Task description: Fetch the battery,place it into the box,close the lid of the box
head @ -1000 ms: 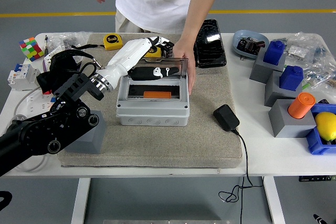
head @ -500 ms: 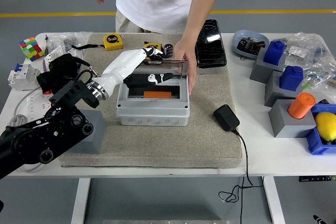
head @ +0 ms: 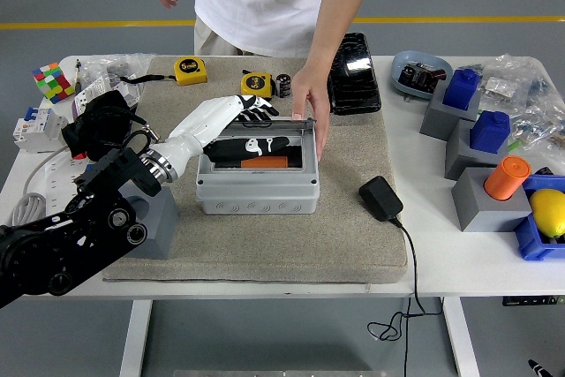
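The robot's left hand (head: 252,110), white-shelled with black fingers, rests with its fingers bent over the back edge of the smoky transparent hinged lid (head: 262,143). That lid still stands open at the back of the grey plastic rectangular box (head: 257,178), which sits on the tan mat (head: 344,236) at the bench's middle. The orange battery (head: 264,162) lies inside the box. A person's hand (head: 311,105) steadies the box's right side from the far edge.

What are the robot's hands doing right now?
Left hand: fingers resting on the box lid, gripping nothing.
Right hand: not in view.
Person's hand: steadying the box.
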### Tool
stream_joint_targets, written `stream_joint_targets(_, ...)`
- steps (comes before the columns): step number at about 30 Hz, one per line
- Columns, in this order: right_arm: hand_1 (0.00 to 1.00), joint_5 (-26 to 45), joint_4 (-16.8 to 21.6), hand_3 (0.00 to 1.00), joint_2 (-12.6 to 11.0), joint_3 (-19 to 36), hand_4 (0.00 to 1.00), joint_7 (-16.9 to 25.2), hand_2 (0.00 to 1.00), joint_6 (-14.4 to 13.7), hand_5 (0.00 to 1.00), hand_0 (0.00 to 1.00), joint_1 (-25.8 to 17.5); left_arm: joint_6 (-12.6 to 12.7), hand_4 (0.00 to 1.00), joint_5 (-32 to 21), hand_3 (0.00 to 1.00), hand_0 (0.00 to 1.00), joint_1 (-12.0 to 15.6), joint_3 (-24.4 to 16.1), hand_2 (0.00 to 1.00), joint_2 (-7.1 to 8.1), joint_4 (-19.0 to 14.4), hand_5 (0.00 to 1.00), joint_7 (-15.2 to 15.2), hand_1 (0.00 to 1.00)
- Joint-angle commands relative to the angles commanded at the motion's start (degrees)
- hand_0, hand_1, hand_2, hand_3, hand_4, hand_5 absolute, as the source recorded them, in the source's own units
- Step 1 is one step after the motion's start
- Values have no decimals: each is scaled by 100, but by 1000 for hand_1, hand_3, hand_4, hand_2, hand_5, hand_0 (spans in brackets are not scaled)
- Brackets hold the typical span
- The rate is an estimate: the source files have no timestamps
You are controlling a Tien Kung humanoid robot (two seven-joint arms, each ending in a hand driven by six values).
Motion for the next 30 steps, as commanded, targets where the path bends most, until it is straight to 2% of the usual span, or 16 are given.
stream_joint_targets(9, 668, 7, -2, 553, 7, -2, 964, 17, 671, 11, 442, 665, 24, -116, 998, -181, 681, 391, 17, 66, 613, 20, 15, 932, 92, 576)
stream_joint_targets(16, 668, 1, -1, 553, -5, 11, 964, 8, 671, 15, 445, 663, 30, -145, 998, -272, 682, 388, 67, -62, 612, 48, -166, 931, 72, 576)
stream_joint_targets(21, 668, -4, -3, 552, -16, 12, 964, 2, 671, 35, 445, 663, 44, -106, 998, -322, 689, 390, 169, -395, 617, 54, -389, 928, -17, 580)
stream_joint_targets(24, 668, -6, -3, 552, -22, 12, 964, 3, 671, 43, 445, 663, 54, -11, 998, -405, 689, 390, 286, -654, 617, 44, -486, 928, -171, 580)
stream_joint_targets(30, 668, -11, -12, 552, -40, 8, 965, -5, 671, 56, 446, 662, 68, 310, 998, -947, 696, 417, 674, -1520, 634, -49, -577, 919, -764, 619)
